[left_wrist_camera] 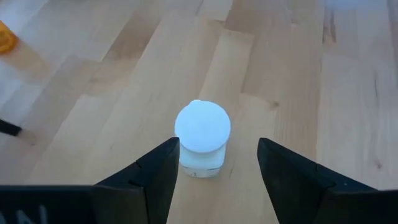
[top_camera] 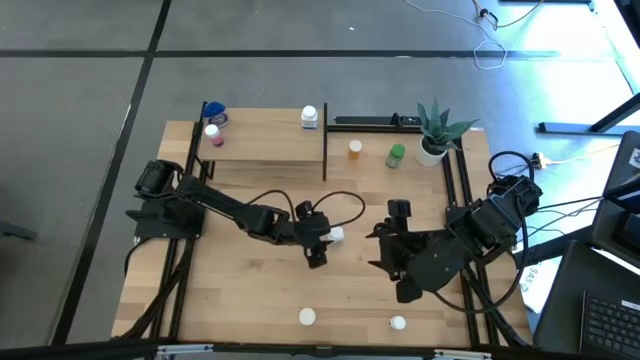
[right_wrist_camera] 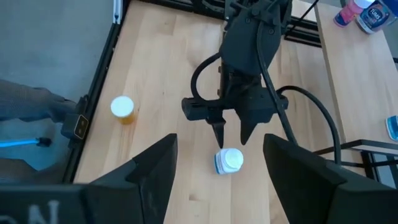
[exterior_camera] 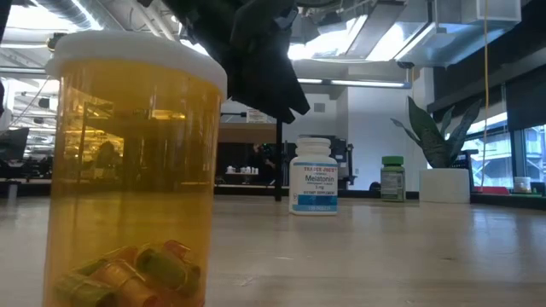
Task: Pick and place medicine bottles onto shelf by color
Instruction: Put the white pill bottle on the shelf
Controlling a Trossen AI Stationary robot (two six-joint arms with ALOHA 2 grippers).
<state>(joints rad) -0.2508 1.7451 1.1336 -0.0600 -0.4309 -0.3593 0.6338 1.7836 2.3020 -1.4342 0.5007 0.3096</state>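
On the shelf [top_camera: 262,146] I see a pink bottle [top_camera: 212,134], a blue bottle [top_camera: 216,117] and a white bottle [top_camera: 310,117] already standing, so part of the sorting looks done. Left on the counter [top_camera: 250,290] are an orange bottle [top_camera: 355,150] and a green bottle [top_camera: 396,155] near the plant [top_camera: 436,130], plus two more bottles [top_camera: 307,317] at the near edge. My left gripper [top_camera: 318,252] is open and holds nothing; a white-capped bottle [left_wrist_camera: 203,138] stands upright just ahead of my fingertips [left_wrist_camera: 163,163], centred on the gap but not yet between them. My right gripper [top_camera: 384,252] waits open and empty, well off to the side.
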